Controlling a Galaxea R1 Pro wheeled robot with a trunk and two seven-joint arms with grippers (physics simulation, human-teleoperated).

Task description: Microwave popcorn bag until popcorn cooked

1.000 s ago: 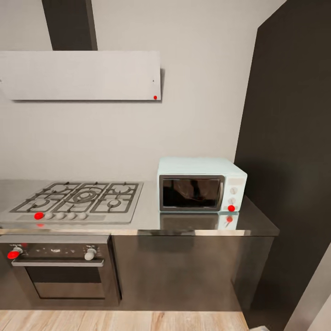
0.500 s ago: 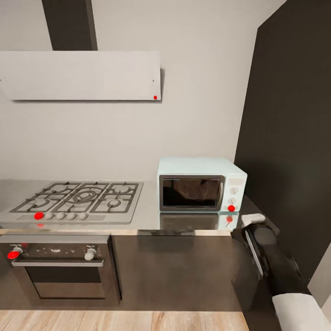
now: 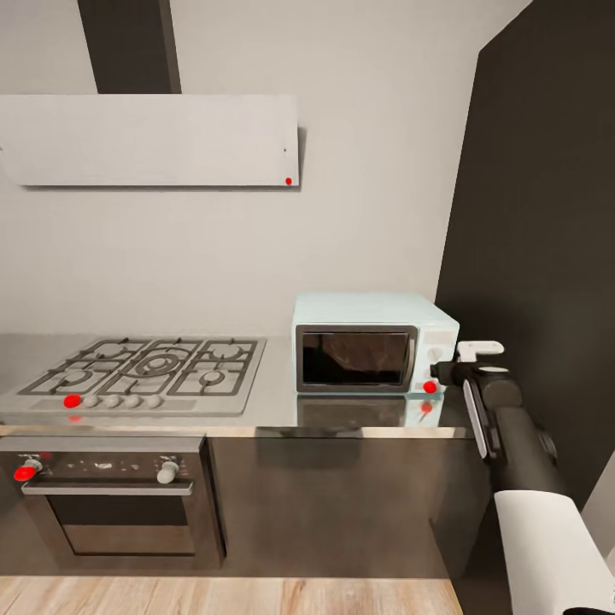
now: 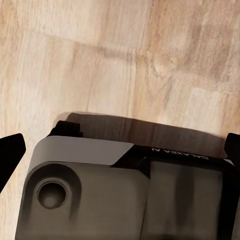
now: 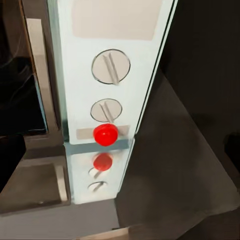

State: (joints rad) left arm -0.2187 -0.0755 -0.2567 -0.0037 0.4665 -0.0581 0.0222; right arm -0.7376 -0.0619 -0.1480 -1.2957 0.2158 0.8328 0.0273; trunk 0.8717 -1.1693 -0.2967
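The mint-blue microwave [image 3: 374, 343] stands on the grey countertop [image 3: 273, 401] with its dark glass door closed. My right gripper [image 3: 441, 372] hovers just right of its knob panel, level with the red button [image 3: 430, 386]. Seen from the right wrist, the two white knobs [image 5: 110, 66] and the red button [image 5: 105, 134] are close ahead, and the right gripper [image 5: 120, 156] is open with nothing in it. My left gripper [image 4: 120, 150] hangs open over the wooden floor [image 4: 100, 60]. The popcorn bag and the popcorn are out of view.
A steel gas hob [image 3: 145, 369] lies left of the microwave, with a black built-in oven [image 3: 111, 495] below it and a grey hood [image 3: 149, 141] above. A tall dark panel [image 3: 547, 256] rises right of the counter. The robot's base [image 4: 125, 190] sits under the left gripper.
My right arm has come up into view at the right and risen from counter-edge height to the level of the microwave's knob panel. Nothing else has moved.
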